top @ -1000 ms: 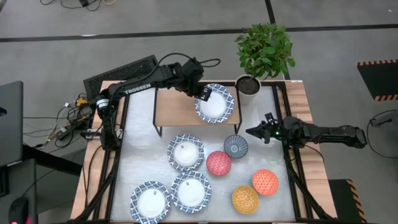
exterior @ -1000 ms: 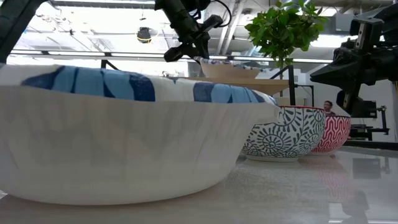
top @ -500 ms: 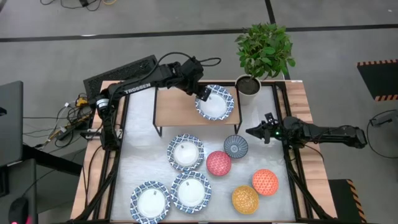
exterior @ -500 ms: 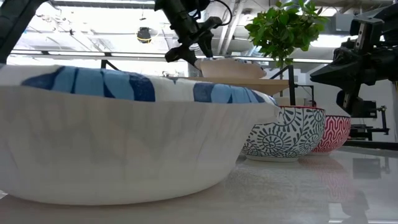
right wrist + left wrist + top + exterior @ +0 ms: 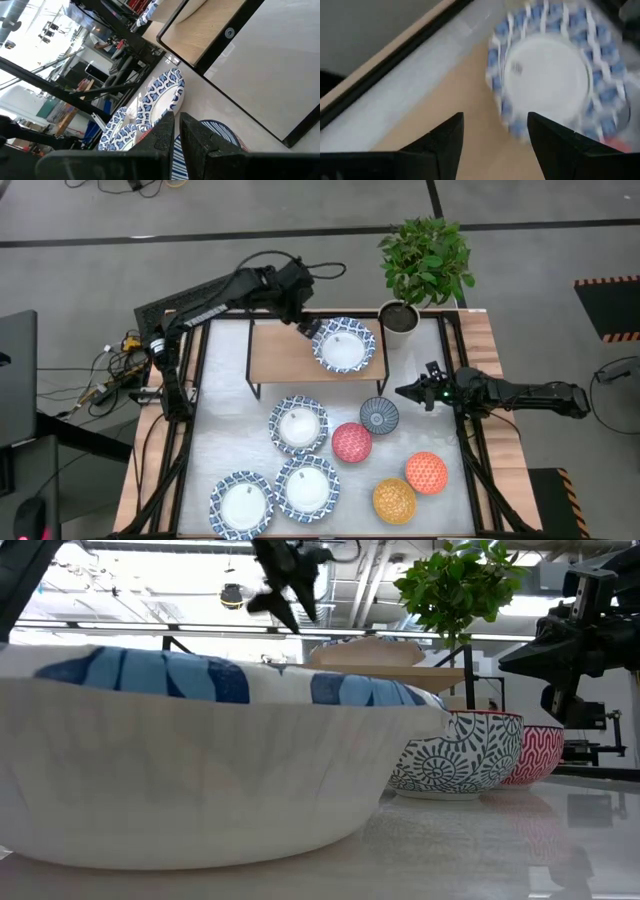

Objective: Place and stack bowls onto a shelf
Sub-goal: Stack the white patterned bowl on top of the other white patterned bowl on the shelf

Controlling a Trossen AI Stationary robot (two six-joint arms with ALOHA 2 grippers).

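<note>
A wide blue-and-white bowl (image 5: 345,347) rests by its base on the right end of the light-wood shelf (image 5: 285,358); it also shows in the left wrist view (image 5: 552,70) and the low view (image 5: 365,650). My left gripper (image 5: 305,329) hovers open above the shelf, just left of and beyond this bowl, with nothing between its fingers (image 5: 495,135). Three more wide bowls (image 5: 298,423) (image 5: 307,487) (image 5: 241,503) sit on the table. My right gripper (image 5: 405,392) waits shut at the table's right side, near the grey-blue small bowl (image 5: 379,415).
Small pink-red (image 5: 351,442), orange-red (image 5: 426,472) and yellow-orange (image 5: 394,499) bowls stand on the near right of the table. A potted plant (image 5: 425,265) stands at the far right, beside the shelf's right end. The shelf's left half is bare.
My left gripper has opened and let go of the wide bowl's far-left rim. It has then risen and drawn back toward the table's far left. The bowl stays where it was on the shelf's right end.
</note>
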